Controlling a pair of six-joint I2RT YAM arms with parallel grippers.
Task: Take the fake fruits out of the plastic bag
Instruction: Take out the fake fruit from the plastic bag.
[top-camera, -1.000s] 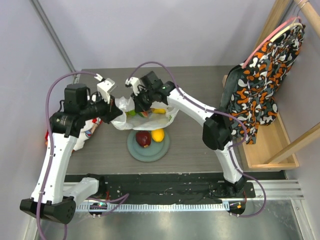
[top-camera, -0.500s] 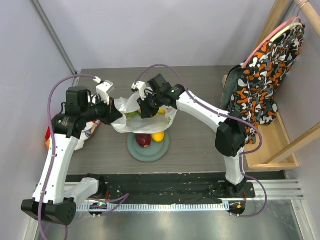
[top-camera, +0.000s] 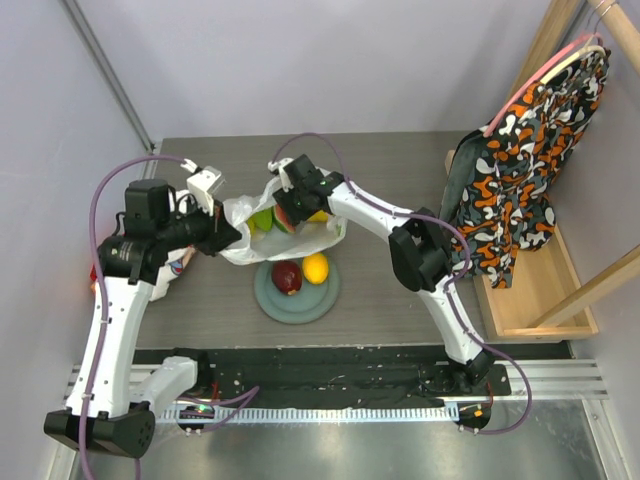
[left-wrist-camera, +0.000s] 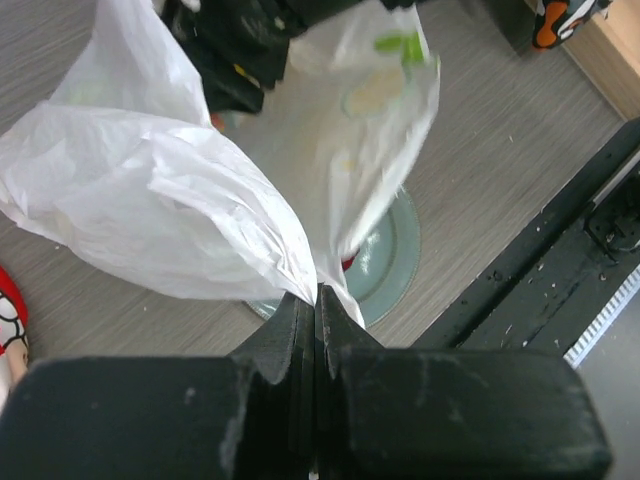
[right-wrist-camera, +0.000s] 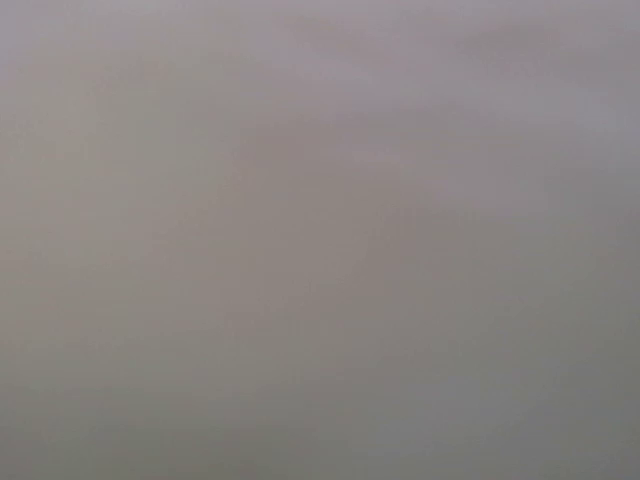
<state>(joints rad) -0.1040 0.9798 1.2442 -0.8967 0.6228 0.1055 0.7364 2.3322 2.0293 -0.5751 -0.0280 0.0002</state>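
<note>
The translucent white plastic bag (top-camera: 300, 238) hangs over the back of a grey-green plate (top-camera: 296, 305). My left gripper (top-camera: 228, 235) is shut on a gathered edge of the plastic bag (left-wrist-camera: 150, 200). Its jaws are pressed together on the film (left-wrist-camera: 318, 290). Through the bag's mouth I see a green piece (top-camera: 262, 220), a watermelon slice (top-camera: 283, 217) and a yellow piece (top-camera: 318, 215). A dark red apple (top-camera: 287, 277) and a yellow fruit (top-camera: 316, 268) lie on the plate. My right gripper (top-camera: 300, 195) is at the bag's mouth, its jaws hidden. The right wrist view is a grey blur.
A patterned orange, black and white cloth (top-camera: 520, 130) hangs at the right above a wooden tray (top-camera: 545, 290). A red and white item (top-camera: 175, 265) lies at the left under my left arm. The black rail (top-camera: 330, 365) runs along the near edge.
My right gripper has shifted a little back to the bag's mouth and the arm's elbow has swung left. The left gripper has stayed shut on the bag and drifted slightly toward the near edge.
</note>
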